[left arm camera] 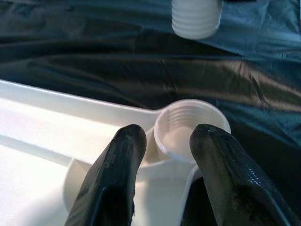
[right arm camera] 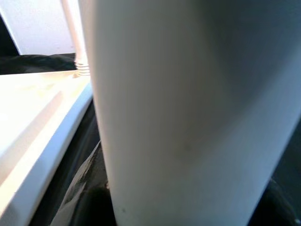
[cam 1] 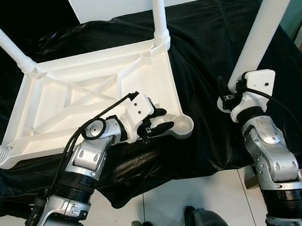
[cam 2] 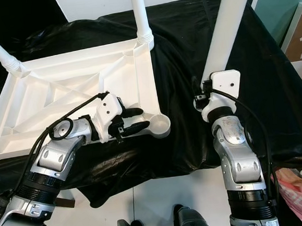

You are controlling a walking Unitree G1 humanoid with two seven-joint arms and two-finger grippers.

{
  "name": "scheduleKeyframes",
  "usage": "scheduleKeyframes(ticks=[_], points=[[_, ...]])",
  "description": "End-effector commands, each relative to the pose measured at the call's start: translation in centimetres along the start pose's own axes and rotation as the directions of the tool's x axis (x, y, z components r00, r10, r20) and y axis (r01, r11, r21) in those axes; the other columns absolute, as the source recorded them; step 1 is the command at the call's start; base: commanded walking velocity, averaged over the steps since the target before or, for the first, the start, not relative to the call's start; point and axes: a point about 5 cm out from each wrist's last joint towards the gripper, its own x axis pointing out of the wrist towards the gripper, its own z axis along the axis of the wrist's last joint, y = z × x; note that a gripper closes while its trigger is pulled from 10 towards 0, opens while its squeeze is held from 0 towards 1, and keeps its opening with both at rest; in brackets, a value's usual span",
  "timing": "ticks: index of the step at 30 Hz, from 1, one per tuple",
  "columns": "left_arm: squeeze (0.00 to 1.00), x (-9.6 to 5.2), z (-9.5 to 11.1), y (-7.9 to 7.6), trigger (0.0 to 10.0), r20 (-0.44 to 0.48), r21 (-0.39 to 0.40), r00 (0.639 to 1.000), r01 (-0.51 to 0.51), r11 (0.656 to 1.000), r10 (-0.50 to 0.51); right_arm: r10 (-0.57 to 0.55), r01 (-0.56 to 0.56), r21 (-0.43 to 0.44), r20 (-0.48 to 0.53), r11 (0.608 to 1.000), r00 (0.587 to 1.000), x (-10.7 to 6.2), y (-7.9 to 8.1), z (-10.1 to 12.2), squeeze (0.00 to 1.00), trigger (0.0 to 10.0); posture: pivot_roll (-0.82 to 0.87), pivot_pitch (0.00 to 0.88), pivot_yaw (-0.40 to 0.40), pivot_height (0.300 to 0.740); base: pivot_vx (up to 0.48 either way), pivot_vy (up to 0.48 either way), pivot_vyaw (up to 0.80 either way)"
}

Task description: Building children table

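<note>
The white tabletop (cam 1: 87, 97) lay upside down at left of frame on a black cloth (cam 1: 203, 46). The left gripper (cam 1: 159, 120), fingers narrowly parted, pointed at the empty corner socket (cam 1: 182, 125). The right gripper (cam 1: 232, 93) held a loose leg (cam 1: 262, 28) at right; its fingers were hidden, its top cropped.

- Tabletop (cam 1: 86, 92), upturned: white moulded plastic, smooth, slight sheen.
- Loose leg (cam 1: 262, 31), at 2 o'clock: white plastic, smooth, matt.
- Cloth (cam 1: 203, 51): black, thin, glossy, creased.
- Left gripper (left arm camera: 164, 174) fingers (left arm camera: 113, 183): black, finely textured, dull.
- Arms (cam 1: 269, 151): silver, satin-finished.
</note>
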Motion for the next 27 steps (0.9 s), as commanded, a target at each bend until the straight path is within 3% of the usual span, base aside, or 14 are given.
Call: scheduleKeyframes(ticks=[1,3,4,8,11,15,17,21,27], points=[[0.00,-0.6,0.9,1.3,10.0,0.050,0.019,0.976,-0.215,0.977,0.213,-0.018,0.018,0.012,0.000,1.000,1.000,-0.1,0.1,-0.2,0.00,10.0,-0.17,0.187,0.069,0.740,0.000,0.000,0.00],[0.00,-0.6,0.9,1.3,10.0,0.050,0.019,0.976,-0.215,0.977,0.213,-0.018,0.018,0.012,0.000,1.000,1.000,-0.1,0.1,-0.2,0.00,10.0,-0.17,0.187,0.069,0.740,0.000,0.000,0.00],[0.00,-0.9,2.3,1.7,10.0,0.123,-0.002,0.957,-0.265,0.964,0.263,-0.028,0.028,0.007,0.007,1.000,1.000,-0.1,0.0,-0.1,0.00,10.0,-0.17,0.190,0.069,0.740,0.000,0.000,0.00],[0.00,-1.4,3.2,2.2,10.0,0.169,-0.020,0.926,-0.338,0.941,0.337,-0.025,0.025,-0.005,0.018,1.000,1.000,-0.1,0.2,0.0,0.00,10.0,-0.17,0.195,0.071,0.740,0.000,0.000,0.00],[0.00,-1.6,3.3,2.4,10.0,0.173,-0.006,0.913,-0.374,0.928,0.369,-0.025,0.025,-0.009,0.023,1.000,0.999,-0.2,0.2,0.0,0.00,10.0,-0.17,0.196,0.071,0.740,0.000,0.000,0.00],[0.00,-2.2,3.0,3.1,10.0,0.161,-0.081,0.879,-0.442,0.893,0.450,-0.030,0.030,-0.005,0.027,1.000,0.999,-0.4,0.4,0.0,0.00,10.0,-0.17,0.200,0.069,0.740,0.000,0.000,0.00],[0.00,-2.8,2.7,3.6,10.0,0.149,-0.154,0.839,-0.503,0.851,0.523,-0.035,0.035,0.002,0.029,0.999,0.999,-0.5,0.7,-0.1,0.00,10.0,-0.17,0.200,0.068,0.740,0.000,0.000,0.00],[0.00,-3.2,2.4,3.5,10.0,0.142,-0.209,0.810,-0.537,0.817,0.568,-0.040,0.040,0.011,0.025,0.999,0.999,-0.5,0.9,-0.4,0.00,10.0,-0.17,0.190,0.067,0.740,0.000,0.000,0.00],[0.00,-3.1,2.6,3.7,10.0,0.152,-0.230,0.793,-0.552,0.801,0.590,-0.040,0.039,0.005,0.026,0.999,0.999,-0.3,0.7,-0.3,0.00,10.0,-0.18,0.182,0.062,0.740,0.000,0.000,0.00]])
